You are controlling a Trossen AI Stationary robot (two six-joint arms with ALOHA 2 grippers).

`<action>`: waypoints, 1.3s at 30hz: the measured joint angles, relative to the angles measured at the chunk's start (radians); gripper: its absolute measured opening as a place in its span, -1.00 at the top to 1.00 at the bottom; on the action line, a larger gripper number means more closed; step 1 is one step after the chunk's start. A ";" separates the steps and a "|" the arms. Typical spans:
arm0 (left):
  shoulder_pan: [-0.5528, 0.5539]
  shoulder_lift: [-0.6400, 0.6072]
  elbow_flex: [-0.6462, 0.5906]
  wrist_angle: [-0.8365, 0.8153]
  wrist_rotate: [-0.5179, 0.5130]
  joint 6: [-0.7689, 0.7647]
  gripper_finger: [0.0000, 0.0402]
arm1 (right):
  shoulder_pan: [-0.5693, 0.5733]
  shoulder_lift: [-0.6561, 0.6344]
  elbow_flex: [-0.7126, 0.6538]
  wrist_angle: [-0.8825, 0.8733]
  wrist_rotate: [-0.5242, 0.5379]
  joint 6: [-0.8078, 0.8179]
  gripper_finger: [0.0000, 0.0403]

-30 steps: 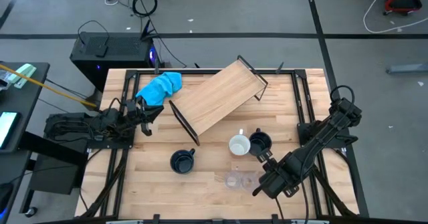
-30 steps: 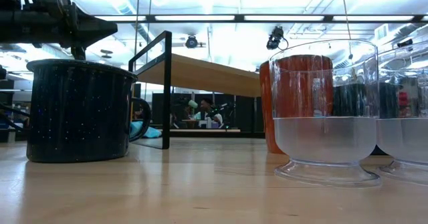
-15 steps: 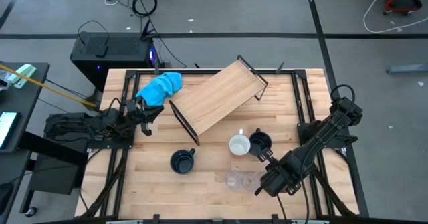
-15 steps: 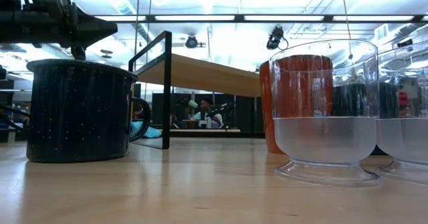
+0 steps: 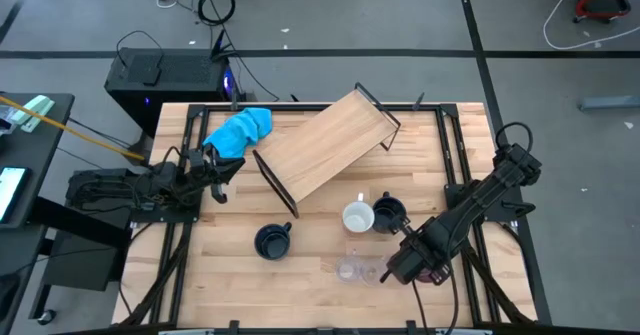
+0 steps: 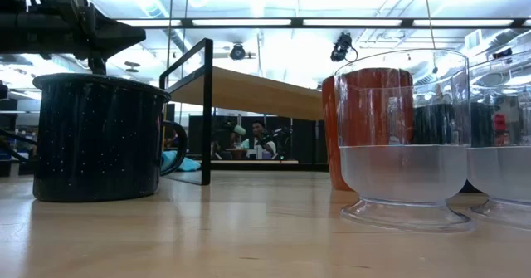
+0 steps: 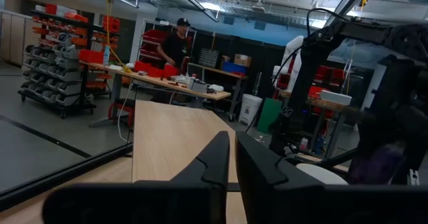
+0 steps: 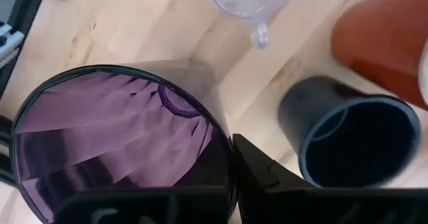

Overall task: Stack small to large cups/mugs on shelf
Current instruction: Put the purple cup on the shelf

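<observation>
Right claw (image 8: 231, 177): clamped on the purple tumbler's (image 8: 120, 144) rim, near edge of tabletop (image 5: 320, 285).
Clear cups (image 5: 350, 269): two, just beside it.
Navy mugs (image 5: 272, 241): two.
Orange mug (image 5: 357, 217): one.
Shelf (image 5: 325, 145): mid-tabletop, bare.
Left claw (image 7: 232, 158): fingers narrow, holding nothing, left edge.

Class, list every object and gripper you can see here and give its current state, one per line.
purple tumbler: upright, gripped by the right gripper
left gripper: shut, empty, beside the blue cloth
shelf: standing, nothing on it
orange mug: upright
navy mugs: upright, unstacked
clear cups: on the table, unstacked
</observation>
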 joint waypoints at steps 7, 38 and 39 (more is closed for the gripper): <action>0.000 0.000 0.000 0.000 0.000 0.000 0.80 | -0.029 -0.068 0.067 -0.037 0.001 0.028 0.96; 0.000 0.000 0.000 0.000 0.000 0.000 0.85 | -0.591 -0.031 0.509 0.001 0.106 0.145 0.95; 0.000 0.000 0.000 0.000 0.000 0.000 0.85 | -0.616 -0.015 0.531 0.000 0.092 0.130 0.96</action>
